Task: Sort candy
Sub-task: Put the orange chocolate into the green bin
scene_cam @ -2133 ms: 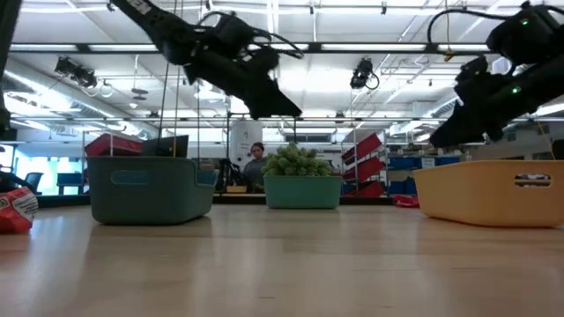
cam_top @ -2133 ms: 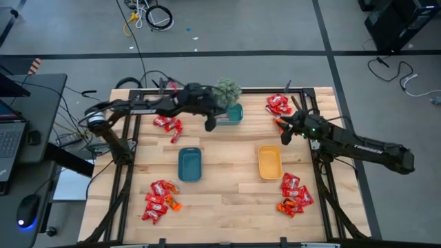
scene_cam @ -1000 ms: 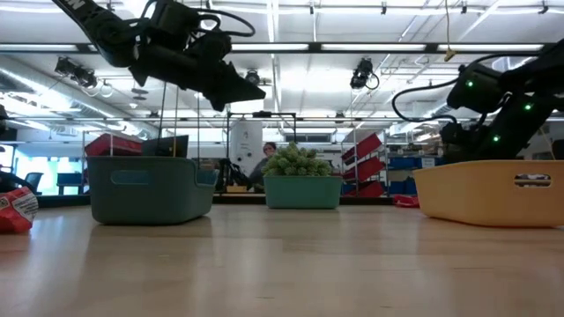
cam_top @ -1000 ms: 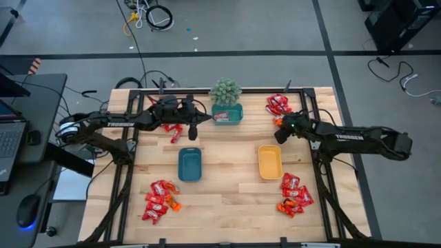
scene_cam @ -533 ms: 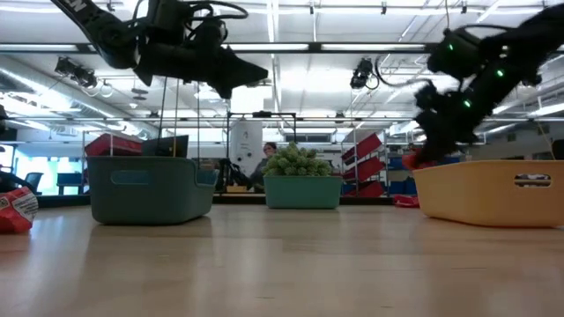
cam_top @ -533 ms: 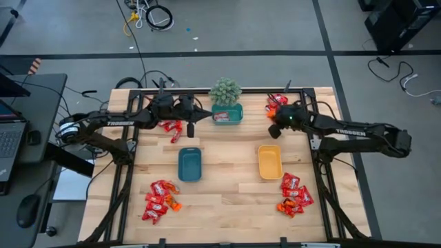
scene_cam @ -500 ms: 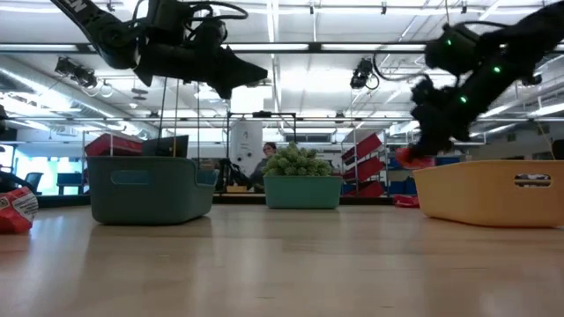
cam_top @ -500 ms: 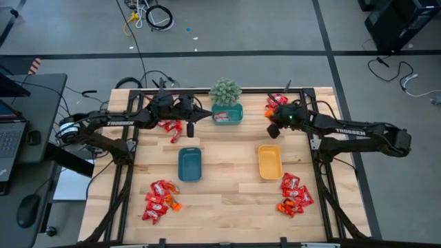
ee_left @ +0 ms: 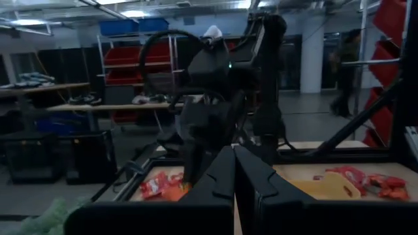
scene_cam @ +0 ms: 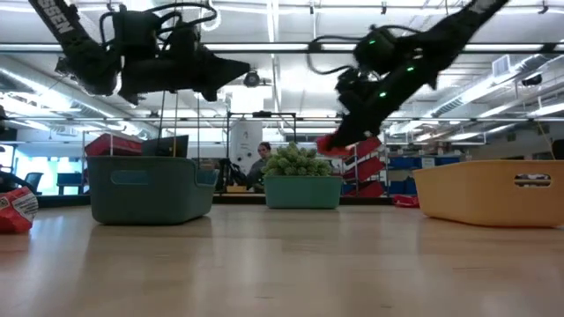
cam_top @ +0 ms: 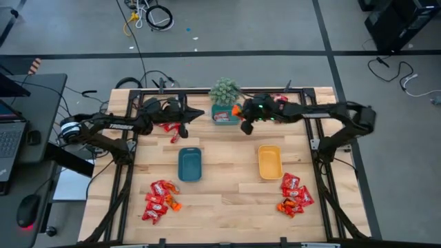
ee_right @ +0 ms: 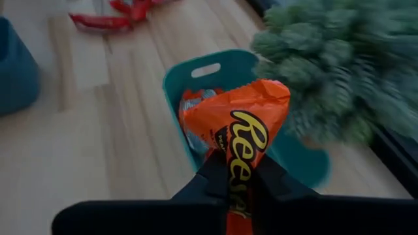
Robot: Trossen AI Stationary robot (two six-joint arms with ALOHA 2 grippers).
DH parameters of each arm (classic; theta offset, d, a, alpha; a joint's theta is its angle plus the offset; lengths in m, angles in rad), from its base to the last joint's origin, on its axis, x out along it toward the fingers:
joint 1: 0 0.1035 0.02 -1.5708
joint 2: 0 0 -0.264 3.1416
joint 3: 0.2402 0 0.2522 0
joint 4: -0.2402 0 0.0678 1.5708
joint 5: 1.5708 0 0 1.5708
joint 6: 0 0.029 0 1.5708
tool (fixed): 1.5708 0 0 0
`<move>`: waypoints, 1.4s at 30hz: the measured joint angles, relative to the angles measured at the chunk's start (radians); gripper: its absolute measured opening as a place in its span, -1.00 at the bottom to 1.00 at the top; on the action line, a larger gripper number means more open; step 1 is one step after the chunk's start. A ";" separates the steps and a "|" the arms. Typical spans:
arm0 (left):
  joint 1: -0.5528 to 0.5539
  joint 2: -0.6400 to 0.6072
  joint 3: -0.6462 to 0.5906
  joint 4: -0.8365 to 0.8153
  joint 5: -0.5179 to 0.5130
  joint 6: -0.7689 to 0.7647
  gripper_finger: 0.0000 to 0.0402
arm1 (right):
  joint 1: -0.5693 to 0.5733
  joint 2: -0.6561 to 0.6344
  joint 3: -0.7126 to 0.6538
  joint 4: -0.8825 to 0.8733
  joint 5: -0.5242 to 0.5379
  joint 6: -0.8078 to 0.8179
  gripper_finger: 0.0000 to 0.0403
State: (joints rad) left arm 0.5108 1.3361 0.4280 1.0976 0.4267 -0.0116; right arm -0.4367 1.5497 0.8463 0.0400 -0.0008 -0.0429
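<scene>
My right gripper [cam_top: 241,114] hangs over the teal tray [cam_top: 229,117] at the table's far edge, beside the small green plant [cam_top: 225,90]. It is shut on an orange candy packet [ee_right: 239,127]. More candy [ee_right: 193,103] lies inside that tray [ee_right: 196,72]. My left gripper [cam_top: 184,129] hovers shut above the far-left candy pile [cam_top: 167,125], touching nothing; its fingers [ee_left: 234,171] meet in the left wrist view. In the low view both grippers [scene_cam: 236,67] [scene_cam: 339,141] are well above the table. My right gripper pinches the orange packet between its two fingers [ee_right: 213,171], on the packet's lower end [ee_right: 238,171]. The packet is lifted clear and stands out past the fingertips, over the teal tray. In the low view it shows as a red-orange flap [scene_cam: 328,146] below the fingers.
A blue tray [cam_top: 189,164] and a yellow tray [cam_top: 269,162] sit mid-table. Candy piles lie at the far right [cam_top: 278,103], near left [cam_top: 159,199] and near right [cam_top: 295,192]. Bare wood lies between the trays and along the near edge.
My right gripper has swung from the far-right candy pile toward the table's left, carrying the orange packet lifted clear, and now is over the teal tray by the plant. My left gripper has drawn back a little toward the table's left, staying shut.
</scene>
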 joint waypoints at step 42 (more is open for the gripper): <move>0.002 0.000 -0.006 -0.100 -0.009 0.004 -0.97 | 0.000 -0.023 0.238 -0.641 0.057 -0.066 0.09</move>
State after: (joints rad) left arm 0.5125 1.3361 0.4217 0.9972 0.4175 -0.0074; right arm -0.4371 1.5264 1.0840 -0.6006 0.0559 -0.1085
